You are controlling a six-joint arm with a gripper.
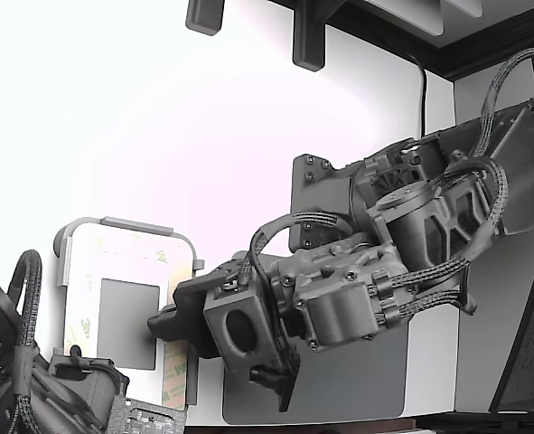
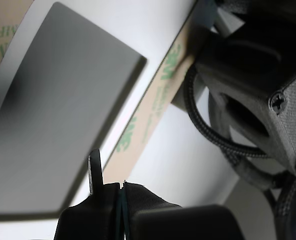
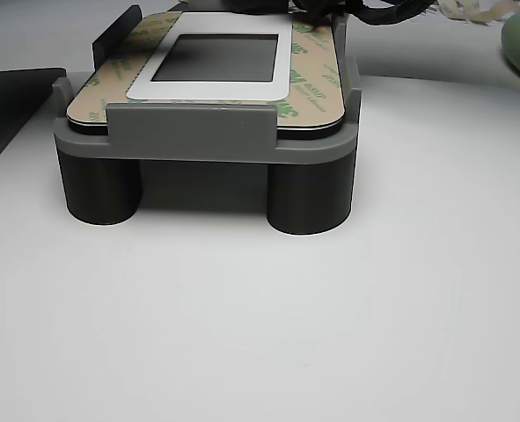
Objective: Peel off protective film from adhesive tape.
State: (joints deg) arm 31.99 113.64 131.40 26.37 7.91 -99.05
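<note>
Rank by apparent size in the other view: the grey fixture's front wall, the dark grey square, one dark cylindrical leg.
Largest to smallest:
1. grey fixture's front wall
2. dark grey square, foreshortened and farther away
3. dark cylindrical leg; close to the square, so that order is unsure.

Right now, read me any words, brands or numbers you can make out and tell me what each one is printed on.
"3M": green print on the protective film, repeated along the strip.
Smaller green lettering beside each logo: too blurred to read.
Green print on the other liner strips: looks like the same logo, too small to confirm.
Nothing else legible.
</note>
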